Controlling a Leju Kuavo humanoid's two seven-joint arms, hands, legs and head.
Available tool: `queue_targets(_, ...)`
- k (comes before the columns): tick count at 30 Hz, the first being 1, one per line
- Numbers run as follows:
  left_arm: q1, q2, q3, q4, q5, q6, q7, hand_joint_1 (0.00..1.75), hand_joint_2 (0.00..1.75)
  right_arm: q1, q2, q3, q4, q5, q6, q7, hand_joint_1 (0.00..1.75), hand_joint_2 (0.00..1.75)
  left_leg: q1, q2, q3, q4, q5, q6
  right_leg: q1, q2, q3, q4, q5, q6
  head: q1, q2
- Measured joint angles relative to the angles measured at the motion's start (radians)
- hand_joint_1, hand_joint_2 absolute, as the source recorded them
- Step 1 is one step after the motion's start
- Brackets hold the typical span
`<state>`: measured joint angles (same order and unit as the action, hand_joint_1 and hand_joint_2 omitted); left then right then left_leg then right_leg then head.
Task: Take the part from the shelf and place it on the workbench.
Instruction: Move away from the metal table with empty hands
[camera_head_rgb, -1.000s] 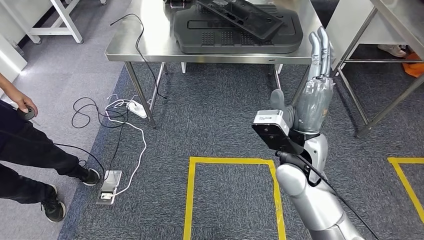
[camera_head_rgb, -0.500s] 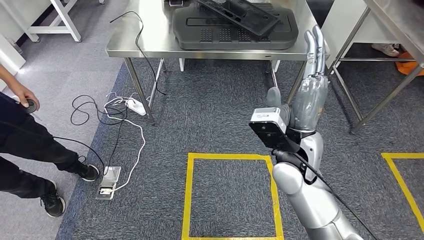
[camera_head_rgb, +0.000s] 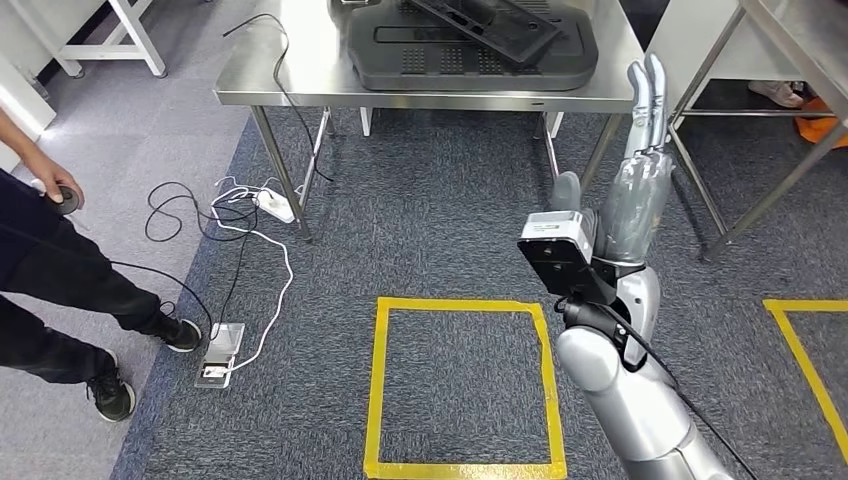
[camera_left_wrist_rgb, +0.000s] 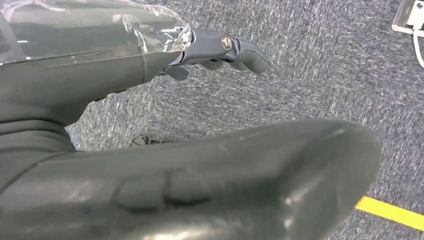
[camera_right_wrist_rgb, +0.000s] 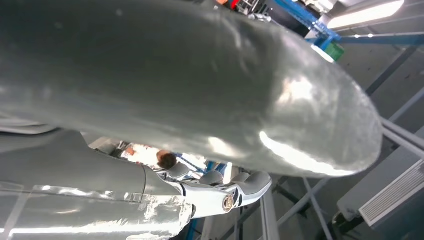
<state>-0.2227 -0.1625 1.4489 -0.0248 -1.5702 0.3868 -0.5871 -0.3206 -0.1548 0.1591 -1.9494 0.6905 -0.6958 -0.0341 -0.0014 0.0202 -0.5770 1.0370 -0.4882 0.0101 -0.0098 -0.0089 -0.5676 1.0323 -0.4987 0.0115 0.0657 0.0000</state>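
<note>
The part (camera_head_rgb: 480, 25), a flat black slotted panel, lies at 12 o'clock in the head view on top of a larger dark moulded tray (camera_head_rgb: 470, 60), its far end cut off by the picture's edge. Both rest on the steel table (camera_head_rgb: 290, 75), whose far side is also cut off. The right hand (camera_head_rgb: 630, 190) is raised at about 2 o'clock, below and just right of the table's front edge, fingers straight and together, pointing up, holding nothing. The left hand (camera_left_wrist_rgb: 150, 165) hangs over grey carpet (camera_left_wrist_rgb: 320, 65); its fingers extend with nothing between them, though the thick thumb hides much of the palm. A second steel frame (camera_head_rgb: 770, 110) stands at 2 o'clock, mostly out of view. On the floor, yellow tape (camera_head_rgb: 460, 385) marks a square at 6 o'clock. At 9 o'clock a person (camera_head_rgb: 50, 280) stands, partly cut off, near loose cables (camera_head_rgb: 240, 215) and a floor socket (camera_head_rgb: 218, 355)
</note>
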Motion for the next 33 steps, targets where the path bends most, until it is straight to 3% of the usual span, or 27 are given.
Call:
queue_targets(2, -0.001, 0.000, 0.000, 0.000, 0.000, 0.000, 0.000, 0.00, 0.00, 0.000, -0.001, 0.000, -0.001, -0.001, 0.000, 0.000, 0.00, 0.00, 0.001, -0.003, -0.011, 0.033, -0.027, -0.011, -0.004, 0.003, -0.001, -0.006, 0.007, -0.013, -0.004, 0.000)
queue_targets(5, 0.000, 0.000, 0.000, 0.000, 0.000, 0.000, -0.001, 0.00, 0.00, 0.000, -0.002, 0.000, -0.002, -0.004, 0.000, 0.001, 0.00, 0.00, 0.007, -0.009, -0.079, 0.200, -0.120, -0.024, -0.005, 0.006, -0.007, -0.008, 0.014, -0.024, -0.014, 0.000)
queue_targets(7, 0.001, 0.000, 0.000, 0.000, 0.000, 0.000, -0.001, 0.00, 0.00, 0.001, -0.003, 0.000, -0.003, -0.007, 0.000, 0.003, 0.00, 0.00, 0.010, -0.009, -0.106, 0.270, -0.136, -0.026, -0.005, 0.012, -0.010, -0.007, 0.015, -0.025, -0.015, 0.000)
queue_targets(8, 0.002, 0.000, 0.000, 0.000, 0.000, 0.000, -0.001, 0.00, 0.00, 0.001, -0.003, 0.000, -0.003, -0.008, 0.000, 0.004, 0.00, 0.00, 0.011, -0.010, -0.095, 0.253, -0.117, -0.025, -0.005, 0.015, -0.011, -0.006, 0.015, -0.024, -0.016, 0.000)
queue_targets(11, 0.002, 0.000, -0.001, 0.000, 0.000, 0.000, -0.001, 0.00, 0.00, 0.001, -0.005, 0.000, -0.007, -0.009, 0.000, 0.004, 0.00, 0.00, 0.013, -0.033, -0.010, 0.070, -0.028, -0.015, -0.005, 0.028, -0.013, 0.000, 0.015, -0.019, -0.018, 0.000)
queue_targets(13, 0.002, 0.000, -0.001, 0.000, 0.000, 0.000, -0.001, 0.00, 0.00, 0.002, -0.006, 0.000, -0.008, -0.010, 0.000, 0.004, 0.00, 0.00, 0.011, -0.047, 0.013, 0.006, -0.013, -0.010, -0.005, 0.037, -0.021, 0.002, 0.019, -0.007, -0.019, 0.000)
queue_targets(15, 0.002, 0.000, -0.001, 0.000, 0.000, 0.000, -0.001, 0.00, 0.00, 0.004, -0.008, -0.001, -0.010, -0.010, 0.000, 0.004, 0.00, 0.00, 0.008, -0.041, 0.013, -0.004, -0.011, -0.004, -0.006, 0.045, -0.026, 0.000, 0.024, 0.006, -0.019, 0.000)
queue_targets(17, 0.001, -0.001, -0.001, 0.000, 0.000, 0.000, -0.001, 0.00, 0.00, 0.005, -0.011, -0.002, -0.014, -0.011, -0.001, 0.004, 0.00, 0.00, 0.011, -0.030, 0.014, -0.014, -0.002, 0.008, -0.007, 0.039, -0.033, 0.018, 0.007, 0.015, -0.016, 0.000)
queue_targets(18, 0.000, -0.001, -0.001, 0.000, 0.000, 0.000, -0.001, 0.00, 0.00, 0.006, -0.012, -0.002, -0.015, -0.011, -0.001, 0.004, 0.00, 0.00, 0.013, -0.023, 0.014, -0.019, 0.001, 0.014, -0.007, 0.033, -0.047, 0.053, -0.018, 0.018, -0.011, 0.000)
queue_targets(20, 0.001, -0.001, -0.001, 0.000, 0.000, 0.000, -0.001, 0.00, 0.00, 0.009, -0.014, -0.003, -0.016, -0.011, -0.001, 0.004, 0.00, 0.00, 0.011, -0.011, 0.012, -0.020, 0.004, 0.019, -0.007, 0.023, -0.099, 0.174, -0.084, 0.024, -0.001, 0.000)
queue_targets(22, 0.002, -0.001, -0.001, 0.000, 0.000, 0.000, -0.001, 0.00, 0.00, 0.014, -0.014, -0.003, -0.016, -0.012, -0.001, 0.004, 0.00, 0.00, 0.009, 0.002, 0.011, -0.019, 0.003, 0.020, -0.008, 0.021, -0.136, 0.266, -0.112, 0.028, 0.003, 0.000)
queue_targets(23, 0.002, -0.001, -0.001, 0.000, 0.000, 0.000, -0.001, 0.00, 0.00, 0.016, -0.015, -0.003, -0.016, -0.013, -0.001, 0.004, 0.00, 0.00, 0.009, 0.008, 0.011, -0.018, 0.003, 0.020, -0.008, 0.019, -0.130, 0.260, -0.099, 0.028, 0.003, 0.000)
queue_targets(24, 0.001, -0.001, -0.001, 0.000, 0.000, 0.000, -0.001, 0.00, 0.00, 0.017, -0.015, -0.003, -0.016, -0.013, -0.001, 0.004, 0.00, 0.00, 0.009, 0.013, 0.011, -0.017, 0.003, 0.019, -0.008, 0.015, -0.105, 0.214, -0.069, 0.027, 0.004, 0.000)
queue_targets(25, 0.001, -0.002, -0.001, 0.000, 0.000, 0.000, -0.001, 0.00, 0.00, 0.018, -0.015, -0.003, -0.017, -0.013, -0.001, 0.004, 0.00, 0.00, 0.009, 0.018, 0.012, -0.015, 0.001, 0.017, -0.007, 0.004, -0.070, 0.143, -0.035, 0.026, 0.005, 0.000)
queue_targets(27, 0.000, -0.003, -0.002, 0.000, 0.000, 0.000, -0.001, 0.00, 0.00, 0.018, -0.015, -0.003, -0.019, -0.014, -0.001, 0.004, 0.00, 0.00, 0.004, 0.025, 0.010, -0.009, -0.001, 0.010, -0.002, -0.019, -0.016, 0.028, 0.005, 0.018, 0.007, 0.000)
queue_targets(29, 0.000, -0.003, -0.002, 0.000, 0.000, 0.000, -0.001, 0.00, 0.00, 0.018, -0.016, -0.003, -0.022, -0.015, -0.001, 0.003, 0.00, 0.00, -0.001, 0.033, 0.007, -0.006, -0.001, 0.003, 0.003, -0.023, -0.009, 0.000, 0.008, 0.008, 0.005, 0.000)
queue_targets(31, -0.001, -0.003, -0.002, 0.000, 0.000, 0.000, 0.000, 0.00, 0.00, 0.018, -0.016, -0.003, -0.023, -0.015, -0.001, 0.003, 0.00, 0.00, 0.001, 0.035, 0.007, -0.002, -0.005, -0.007, 0.001, -0.011, -0.013, -0.003, 0.014, -0.003, 0.002, 0.000)
queue_targets(33, -0.002, -0.003, -0.002, 0.000, 0.000, 0.000, 0.000, 0.00, 0.00, 0.018, -0.016, -0.003, -0.025, -0.016, -0.001, 0.002, 0.00, 0.00, 0.005, 0.015, -0.007, 0.042, -0.040, -0.020, -0.003, -0.002, -0.014, -0.008, 0.020, -0.015, -0.003, 0.000)
